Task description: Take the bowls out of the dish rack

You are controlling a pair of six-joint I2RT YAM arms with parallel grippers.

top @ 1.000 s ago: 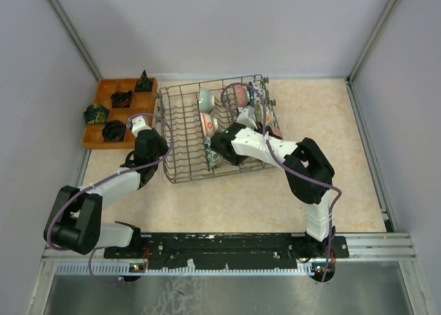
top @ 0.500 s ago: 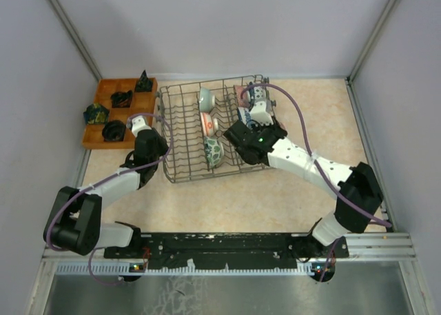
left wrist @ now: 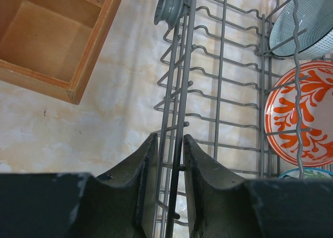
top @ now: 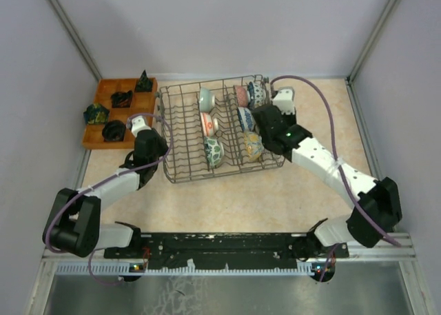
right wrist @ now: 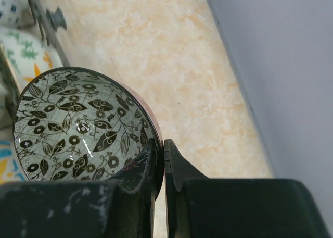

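The dark grey wire dish rack (top: 227,173) stands mid-table with several bowls on edge between its tines: pale green (top: 204,98), red-and-white (top: 209,123), green floral (top: 213,151), yellow (top: 252,145). My left gripper (top: 158,137) is part open around a wire of the rack's left wall (left wrist: 177,118), its jaws on either side of it. My right gripper (top: 281,103) is just past the middle of the rack's right side, shut on the rim of a leaf-patterned bowl (right wrist: 78,123) with a reddish outside, held over the table. That bowl is hidden by the gripper in the top view (top: 284,93).
An orange compartmented tray (top: 103,94) with dark objects sits at the far left, close to the rack; its corner shows in the left wrist view (left wrist: 78,89). The grey right wall (right wrist: 281,66) is near the held bowl. Beige tabletop (top: 331,115) lies right of the rack.
My right arm has swung from over the rack's middle out to the right, past the rack's right side, carrying the leaf-patterned bowl. The left arm has not moved.
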